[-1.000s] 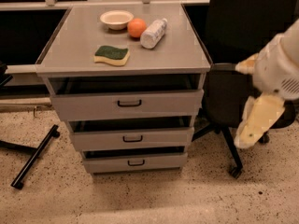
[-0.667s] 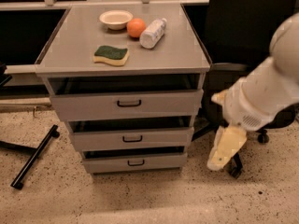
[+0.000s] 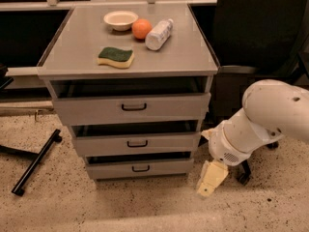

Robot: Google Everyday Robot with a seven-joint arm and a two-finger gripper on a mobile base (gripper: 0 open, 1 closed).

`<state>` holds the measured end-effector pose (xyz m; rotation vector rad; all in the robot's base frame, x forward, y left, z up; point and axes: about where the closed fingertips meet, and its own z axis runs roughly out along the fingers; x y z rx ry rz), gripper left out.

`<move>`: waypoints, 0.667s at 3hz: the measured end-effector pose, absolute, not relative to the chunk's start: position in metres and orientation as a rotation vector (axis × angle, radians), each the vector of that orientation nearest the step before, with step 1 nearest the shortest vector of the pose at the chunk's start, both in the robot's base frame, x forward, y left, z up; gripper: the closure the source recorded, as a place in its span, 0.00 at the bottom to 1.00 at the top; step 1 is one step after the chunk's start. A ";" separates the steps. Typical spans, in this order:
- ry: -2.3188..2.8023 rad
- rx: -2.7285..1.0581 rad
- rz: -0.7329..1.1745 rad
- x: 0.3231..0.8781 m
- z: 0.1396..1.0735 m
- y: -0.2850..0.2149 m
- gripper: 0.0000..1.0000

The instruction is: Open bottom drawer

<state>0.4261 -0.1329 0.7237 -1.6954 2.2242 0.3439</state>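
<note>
The bottom drawer [image 3: 140, 168] is the lowest and least tall grey front of three in the grey cabinet, with a small black bar handle [image 3: 140, 168] at its centre. It stands nearly flush, with a dark gap above it. My gripper [image 3: 210, 179] is a cream-coloured piece hanging from the white arm [image 3: 260, 124], low near the floor, just right of the bottom drawer's right end and apart from the handle.
The middle drawer [image 3: 137, 143] and top drawer [image 3: 133, 107] sit above. On the cabinet top lie a sponge [image 3: 116, 57], a bowl [image 3: 120, 19], an orange [image 3: 141, 29] and a bottle [image 3: 159, 34]. A black chair [image 3: 256, 28] stands behind my arm; a black bar [image 3: 36, 162] lies on the floor at left.
My arm has swung down and to the left, bringing the gripper from beside the top drawer's height to floor level next to the bottom drawer. The drawers have not moved.
</note>
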 end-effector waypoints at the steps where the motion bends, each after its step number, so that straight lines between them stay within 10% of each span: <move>1: 2.160 -1.698 0.432 0.443 0.689 -0.120 0.00; 2: 1.995 -1.736 0.506 0.483 0.623 -0.086 0.00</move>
